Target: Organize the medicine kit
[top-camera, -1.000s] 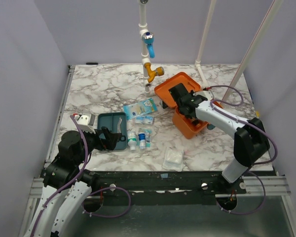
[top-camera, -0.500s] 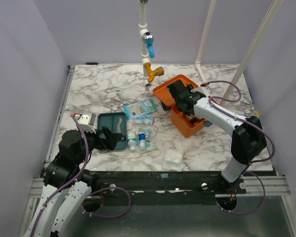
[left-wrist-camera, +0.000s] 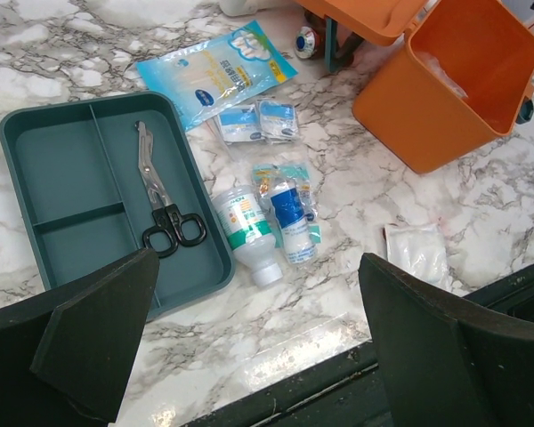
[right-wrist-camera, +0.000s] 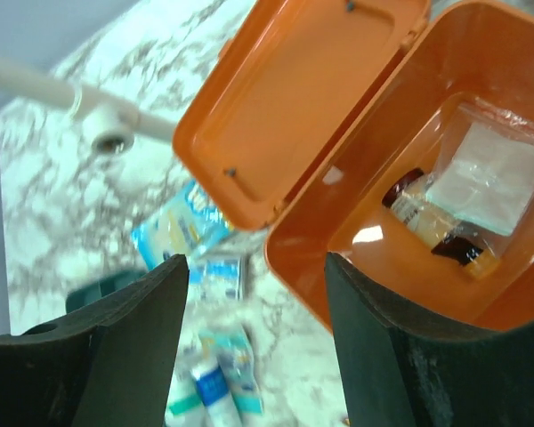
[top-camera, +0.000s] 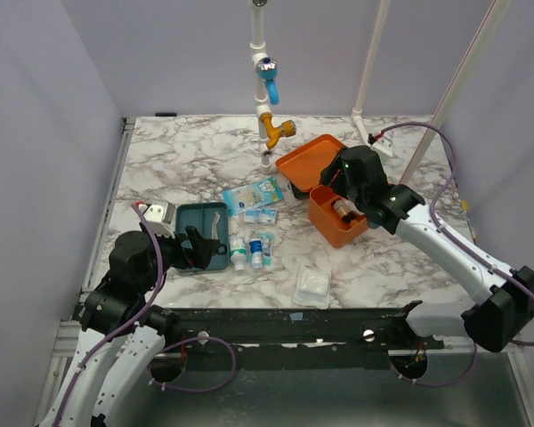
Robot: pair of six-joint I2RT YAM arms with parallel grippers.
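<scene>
Right wrist: medicine kit [right-wrist-camera: 295, 260] open (bottle [right-wrist-camera: 423, 218] inside); right gripper [right-wrist-camera: 254, 294] spread.

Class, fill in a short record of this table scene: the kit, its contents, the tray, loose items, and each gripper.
Kit: orange medicine kit, lid open
Inside: brown bottle, clear packet
Tray: teal tray holding scissors
Loose on table: white bottle, blue tube, blue packet, gauze pack
Left: left gripper open, empty, by the tray
Right: right gripper open, empty, above the kit

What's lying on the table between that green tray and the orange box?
Left wrist view: two small bottles, a blue packet and two sachets lie between teal tray and orange medicine kit.
</scene>
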